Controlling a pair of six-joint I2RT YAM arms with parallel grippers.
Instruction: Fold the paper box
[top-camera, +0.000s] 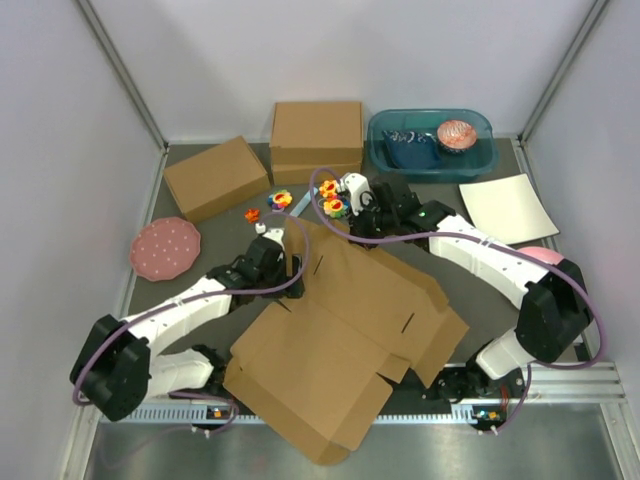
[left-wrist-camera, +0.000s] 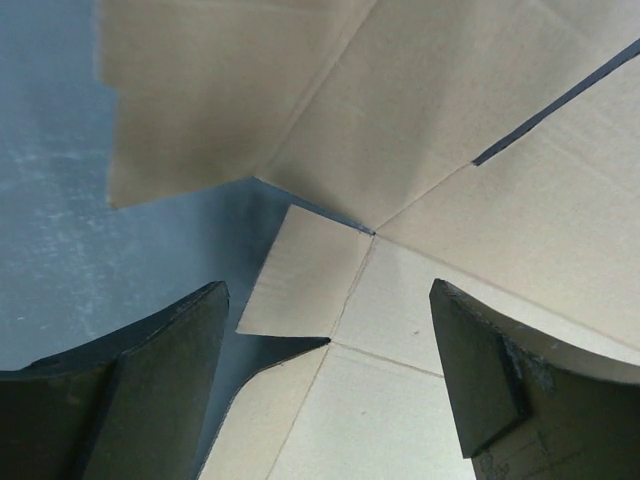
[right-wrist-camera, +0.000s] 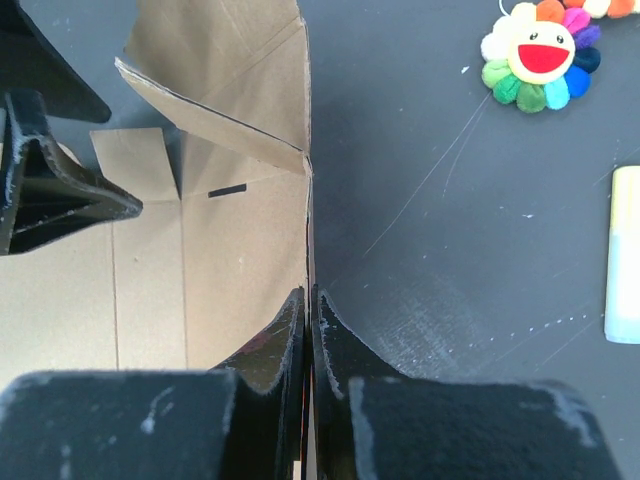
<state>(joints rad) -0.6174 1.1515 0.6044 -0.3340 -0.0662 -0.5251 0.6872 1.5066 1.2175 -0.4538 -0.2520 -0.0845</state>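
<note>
The paper box (top-camera: 340, 340) is a large brown die-cut cardboard sheet in the middle of the table, with its near panel flat and its far panel raised. My right gripper (top-camera: 345, 228) is at the sheet's far edge. In the right wrist view it (right-wrist-camera: 310, 300) is shut on the thin upright edge of the cardboard (right-wrist-camera: 240, 240). My left gripper (top-camera: 278, 258) is open beside the raised panel. In the left wrist view it (left-wrist-camera: 325, 340) hovers over the creased corner tabs (left-wrist-camera: 310, 280), touching nothing.
A smaller angled brown box (top-camera: 215, 177) and a taller brown box (top-camera: 317, 140) stand at the back. A teal bin (top-camera: 480, 155) is at the back right, a white square plate (top-camera: 507, 207) at the right, a pink plate (top-camera: 165, 248) at the left. Flower toys (top-camera: 281, 200) (right-wrist-camera: 540, 55) lie just beyond the sheet.
</note>
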